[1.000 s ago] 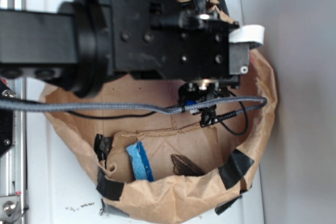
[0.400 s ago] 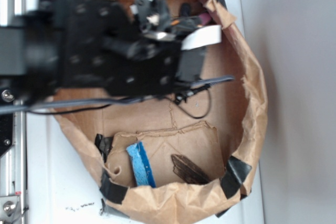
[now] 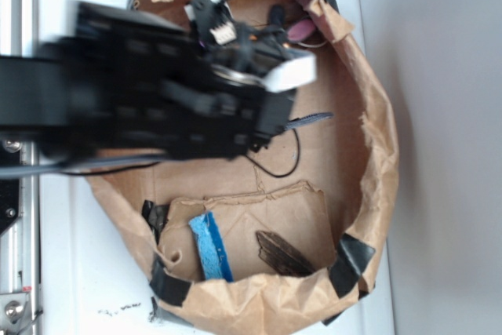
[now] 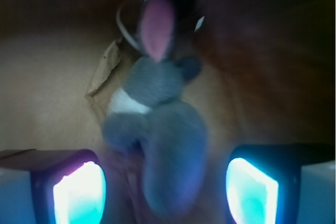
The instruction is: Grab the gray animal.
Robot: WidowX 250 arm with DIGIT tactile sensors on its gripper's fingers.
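While the black arm (image 3: 118, 107) is reaching in from the left over the white table (image 3: 86, 272), its blocky, bolted body is blurring across the upper half of a crumpled brown paper bag (image 3: 380, 154) that is lying open like a shallow bowl. The bag's rim is sitting rolled and wrinkled, with strips of black tape (image 3: 353, 260) patching its lower edge. Inside, toward the bottom, a flat folded sheet of cardboard (image 3: 259, 217) is lying with a blue, spongy strip (image 3: 210, 247) on its left part and a dark brown, feather-shaped piece (image 3: 278, 253) to the right of that. A thin black cable (image 3: 282, 166) is looping down from the arm's end over the bag floor.

At the bag's top, just past the arm's tip, something dark with a pink patch is peeking out; it is probably the gray animal (image 3: 294, 25), though the exterior view is too smeared to be sure.

From the wrist view, the gripper (image 4: 165, 190) is standing spread wide, its two fingertips (image 4: 79, 192) glowing pale blue at the lower left and lower right corners. The gray animal (image 4: 157, 124) is lying between them, touching neither: soft and fuzzy, pink oval ear pointing upward, white patch at its middle, darker rounded limbs, resting on the tan paper.
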